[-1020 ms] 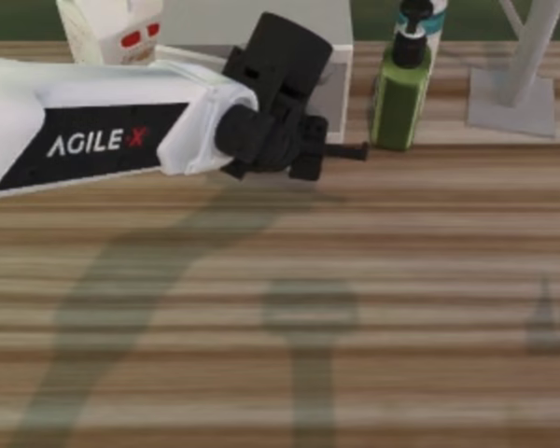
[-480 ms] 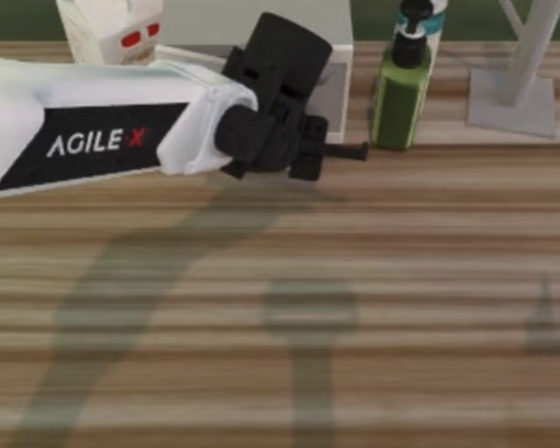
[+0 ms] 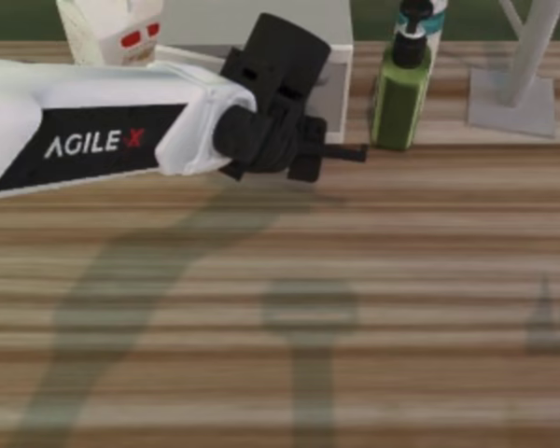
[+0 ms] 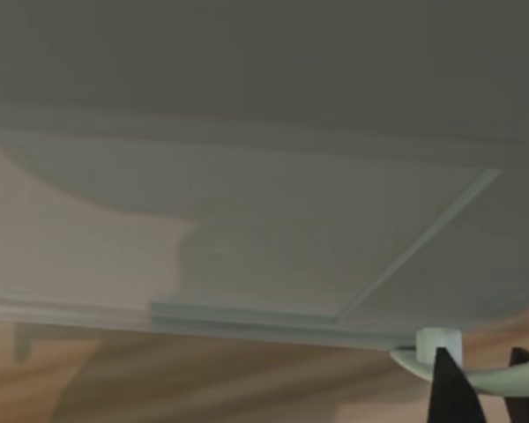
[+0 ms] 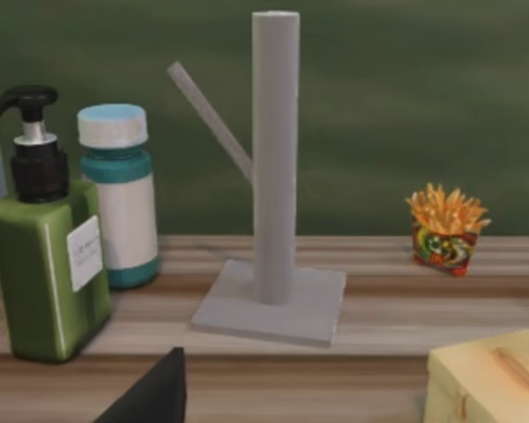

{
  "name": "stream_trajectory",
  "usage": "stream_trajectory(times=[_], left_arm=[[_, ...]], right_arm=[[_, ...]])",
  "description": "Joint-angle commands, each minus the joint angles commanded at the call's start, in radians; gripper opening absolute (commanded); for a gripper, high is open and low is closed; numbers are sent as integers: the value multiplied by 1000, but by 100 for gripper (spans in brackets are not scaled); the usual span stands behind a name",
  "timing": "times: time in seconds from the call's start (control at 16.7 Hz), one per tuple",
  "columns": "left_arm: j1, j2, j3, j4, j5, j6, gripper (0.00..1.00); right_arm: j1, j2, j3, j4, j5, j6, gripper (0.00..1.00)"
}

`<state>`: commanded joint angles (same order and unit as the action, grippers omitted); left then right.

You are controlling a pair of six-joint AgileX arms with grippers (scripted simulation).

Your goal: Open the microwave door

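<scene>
The microwave [image 3: 261, 28] stands at the far edge of the table, a little left of the middle in the top view, and most of its front is hidden under the left arm. The microwave door [image 4: 247, 220] fills the left wrist view as a pale translucent panel seen from very close. Its white handle [image 4: 441, 348] shows at the edge of the panel, with a small round post where it joins the door.

The left gripper [image 4: 480, 388] is directly at this handle. Two dark fingertips [image 4: 445, 388] stand on either side of the handle bar, so the claw seems closed around it, though only the tips show and I cannot see contact on both sides. In the top view the wrist covers the door, so how far it is open cannot be read there.

To the right of the claw stands a green pump bottle [image 3: 401, 93], quite near the fingers. Behind the arm is a white carton with red marks [image 3: 112, 28]. Farther right is a grey stand [image 3: 518, 84]. The right gripper [image 5: 150, 397] is idle well to the right, looking at the bottle and the stand; I cannot tell the state of its fingers.

I judge the step to be the pull on the handle. The next move calls for an arc around the hinge, keeping the grip firm and clear of the bottle.
</scene>
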<state>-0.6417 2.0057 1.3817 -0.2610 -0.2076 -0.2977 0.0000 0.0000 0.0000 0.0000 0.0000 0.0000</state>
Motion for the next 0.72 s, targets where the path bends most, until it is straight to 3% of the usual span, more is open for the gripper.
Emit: stream_trajectory(times=[0.72], left_arm=[[12, -19, -28, 15, 14, 29, 0]], right_arm=[[0, 0, 0, 0, 0, 0, 100]])
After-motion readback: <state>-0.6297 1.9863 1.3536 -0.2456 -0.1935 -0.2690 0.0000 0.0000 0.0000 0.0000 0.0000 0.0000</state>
